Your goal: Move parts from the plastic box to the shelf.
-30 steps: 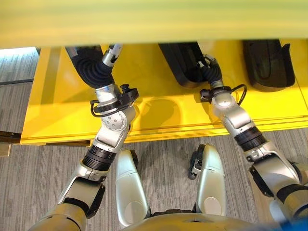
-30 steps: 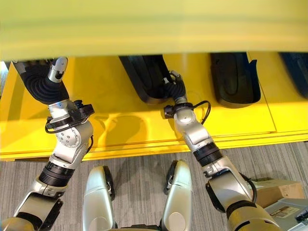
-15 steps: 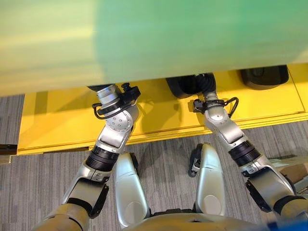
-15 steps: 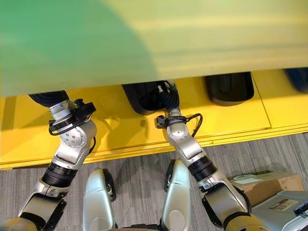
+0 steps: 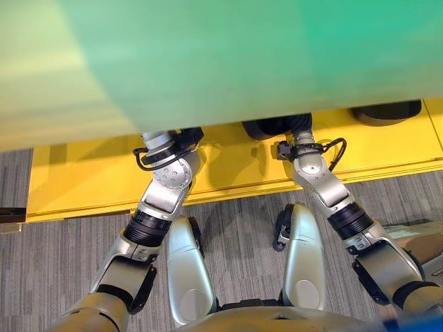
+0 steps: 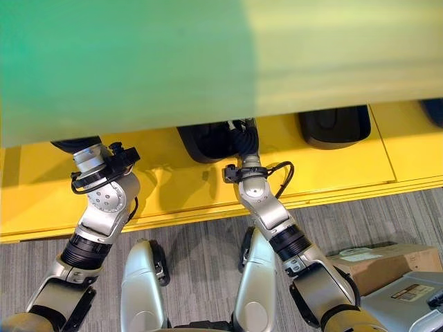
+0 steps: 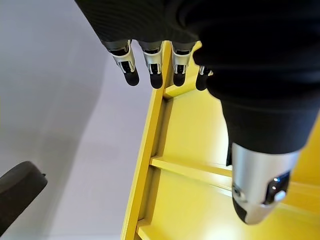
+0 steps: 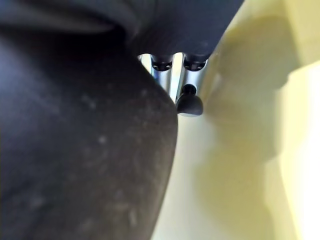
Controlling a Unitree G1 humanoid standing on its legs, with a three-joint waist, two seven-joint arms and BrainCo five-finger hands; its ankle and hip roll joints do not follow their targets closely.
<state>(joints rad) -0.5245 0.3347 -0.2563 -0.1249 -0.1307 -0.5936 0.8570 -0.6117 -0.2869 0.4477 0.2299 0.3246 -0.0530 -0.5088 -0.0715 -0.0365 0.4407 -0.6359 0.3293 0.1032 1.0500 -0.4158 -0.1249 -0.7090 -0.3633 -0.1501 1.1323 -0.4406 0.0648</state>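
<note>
Both arms reached into the yellow shelf (image 5: 83, 173). Left hand (image 7: 150, 65) empty, fingers straight. Right hand (image 8: 187, 87) against a black part (image 6: 208, 142); grip hidden.

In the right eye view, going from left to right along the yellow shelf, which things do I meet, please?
Left hand's dark cover → black part with the right hand's dark cover against it → second black part → a dark part at the edge. The parts lie on the yellow shelf.
</note>
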